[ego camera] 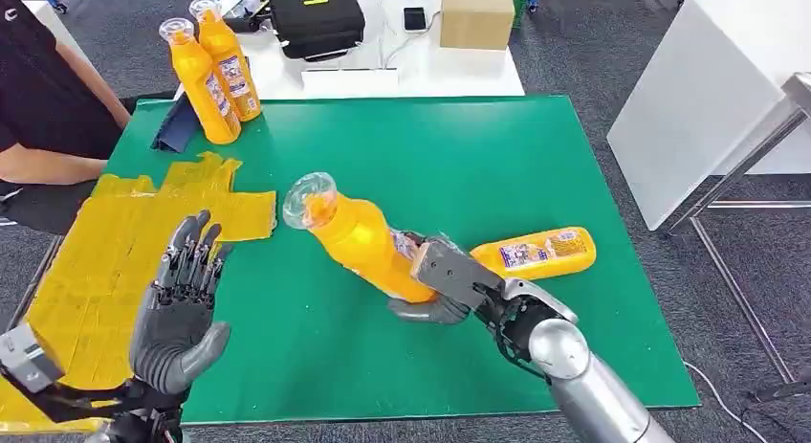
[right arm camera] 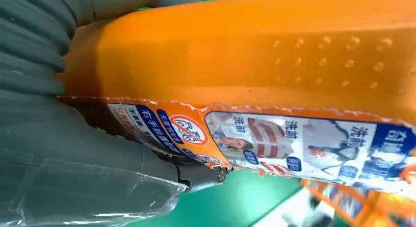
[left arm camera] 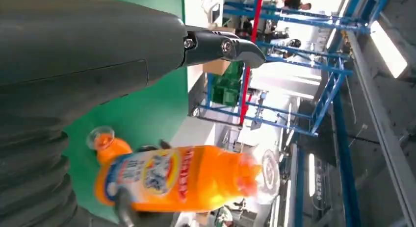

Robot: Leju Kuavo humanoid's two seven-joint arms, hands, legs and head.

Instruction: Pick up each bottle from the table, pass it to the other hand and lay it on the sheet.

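My right hand [ego camera: 449, 280] gripped the bottle [ego camera: 359, 237] by its base, cap tilted toward ten o'clock for the handover; my left hand [ego camera: 182, 304] waited open, fingers spread to receive it.

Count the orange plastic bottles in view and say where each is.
4. Two orange plastic bottles stand upright at the green mat's far left corner; one is held tilted in the right robot hand; one lies on the mat beyond that hand.

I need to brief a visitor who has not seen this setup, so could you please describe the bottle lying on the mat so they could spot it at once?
Start at the green mat and go to its right edge. The lying bottle rests flat on its side there, just beyond the right hand. The other orange bottles stand upright at the far left corner or are held tilted in that hand.
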